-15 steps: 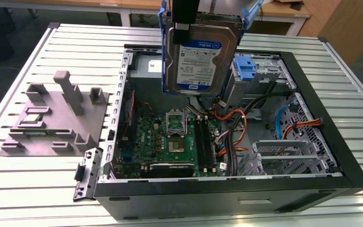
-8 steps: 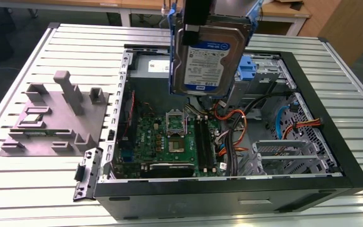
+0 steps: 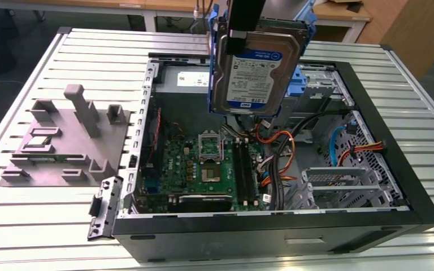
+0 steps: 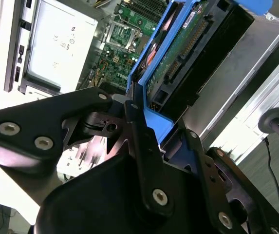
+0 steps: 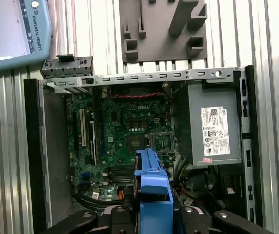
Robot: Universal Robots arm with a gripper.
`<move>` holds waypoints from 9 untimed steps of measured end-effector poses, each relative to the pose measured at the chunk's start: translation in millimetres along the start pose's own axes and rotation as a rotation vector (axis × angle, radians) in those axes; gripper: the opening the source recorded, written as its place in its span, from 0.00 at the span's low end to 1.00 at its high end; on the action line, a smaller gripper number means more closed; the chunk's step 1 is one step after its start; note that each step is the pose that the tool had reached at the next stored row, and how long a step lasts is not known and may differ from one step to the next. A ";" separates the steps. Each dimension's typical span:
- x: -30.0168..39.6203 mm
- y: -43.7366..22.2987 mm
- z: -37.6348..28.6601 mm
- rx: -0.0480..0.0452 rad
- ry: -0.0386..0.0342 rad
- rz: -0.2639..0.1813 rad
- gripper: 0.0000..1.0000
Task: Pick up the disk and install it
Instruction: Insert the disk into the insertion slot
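Observation:
The disk [image 3: 259, 73], a silver-grey hard drive with a white and blue label in a blue plastic carrier, hangs tilted in the air above the back of the open computer case [image 3: 277, 226]. My gripper [image 3: 239, 39] comes down from above and is shut on the disk's carrier. In the second wrist view the black fingers [image 4: 138, 122] clamp the blue carrier edge, with the disk's green underside [image 4: 188, 53] beyond them. In the first wrist view the blue carrier [image 5: 154, 190] points down at the motherboard [image 5: 120, 131].
The case lies open on a slatted metal table [image 3: 51, 226]. Inside are the motherboard [image 3: 202, 164], loose orange and black cables [image 3: 277, 152], a grey drive cage [image 3: 345, 183] and a power supply [image 5: 214, 126]. A grey fixture block [image 3: 66, 141] stands at the exterior view's left.

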State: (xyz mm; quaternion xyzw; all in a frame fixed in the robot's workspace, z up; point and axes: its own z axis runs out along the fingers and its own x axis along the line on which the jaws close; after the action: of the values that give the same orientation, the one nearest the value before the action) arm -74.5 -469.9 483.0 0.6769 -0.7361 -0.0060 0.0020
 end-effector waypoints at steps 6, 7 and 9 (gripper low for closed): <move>0.0 -0.2 0.0 0.0000 0.0000 0.000 0.36; 0.0 -0.2 0.0 0.0000 0.0000 0.000 0.36; 0.1 -0.2 0.0 0.0000 0.0000 0.000 0.36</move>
State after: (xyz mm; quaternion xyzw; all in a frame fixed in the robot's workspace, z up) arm -74.3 -470.0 483.0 0.6769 -0.7360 -0.0061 0.0020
